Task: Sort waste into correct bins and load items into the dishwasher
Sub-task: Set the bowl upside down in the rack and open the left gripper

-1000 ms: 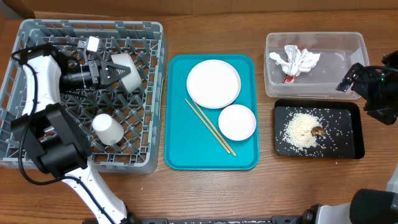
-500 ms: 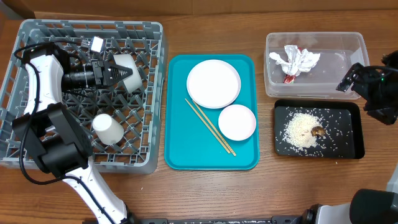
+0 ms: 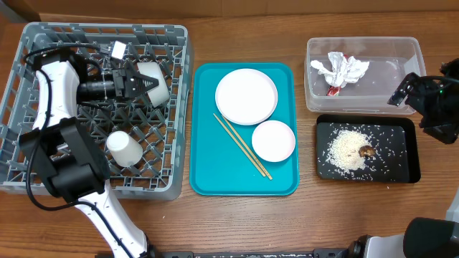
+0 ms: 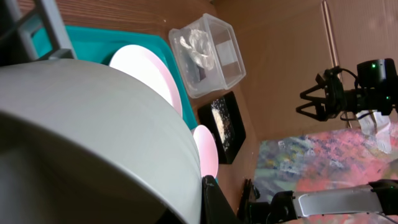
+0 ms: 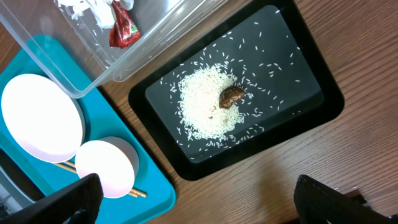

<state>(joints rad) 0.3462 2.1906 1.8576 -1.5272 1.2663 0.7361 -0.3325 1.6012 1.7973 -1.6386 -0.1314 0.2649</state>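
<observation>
Waste looks sorted (napkin [image 3: 340, 69] in tub [image 3: 380, 41], rice [image 3: 347, 149] on black tray [image 3: 369, 180]). Left jaws pinch the white bowl [image 3: 155, 84] inside the rack [image 3: 72, 30]; right jaws gape empty. Plate [image 3: 246, 95], small bowl [image 3: 273, 140], chopsticks [image 3: 242, 145] wait past the left jaws' tips.

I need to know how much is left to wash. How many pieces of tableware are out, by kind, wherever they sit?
Plate: 1
Bowls: 2 (small bowl on the teal tray, white bowl in the rack)
Cup: 1
Chopsticks: 2
Total: 6
</observation>
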